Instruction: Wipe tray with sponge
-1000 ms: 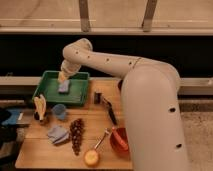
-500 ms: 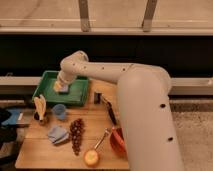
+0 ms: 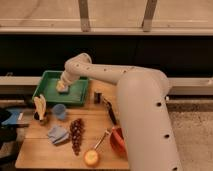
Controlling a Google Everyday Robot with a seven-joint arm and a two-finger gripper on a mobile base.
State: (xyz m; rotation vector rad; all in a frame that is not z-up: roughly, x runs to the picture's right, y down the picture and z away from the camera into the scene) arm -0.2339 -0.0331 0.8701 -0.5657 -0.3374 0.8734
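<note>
A green tray (image 3: 52, 93) sits at the back left of the wooden table. My gripper (image 3: 62, 85) reaches down into it from the right, at the end of the white arm (image 3: 100, 72). A grey-blue sponge (image 3: 61, 88) lies on the tray floor right under the gripper, touching it.
On the table stand a banana (image 3: 39, 105), a blue cup (image 3: 59, 111), a blue cloth (image 3: 58, 134), a bunch of dark grapes (image 3: 76, 135), an orange (image 3: 91, 158), a red bowl (image 3: 118, 140), a dark utensil (image 3: 109, 111) and a small can (image 3: 97, 96). A dark window wall runs behind.
The gripper has come down to the sponge in the tray.
</note>
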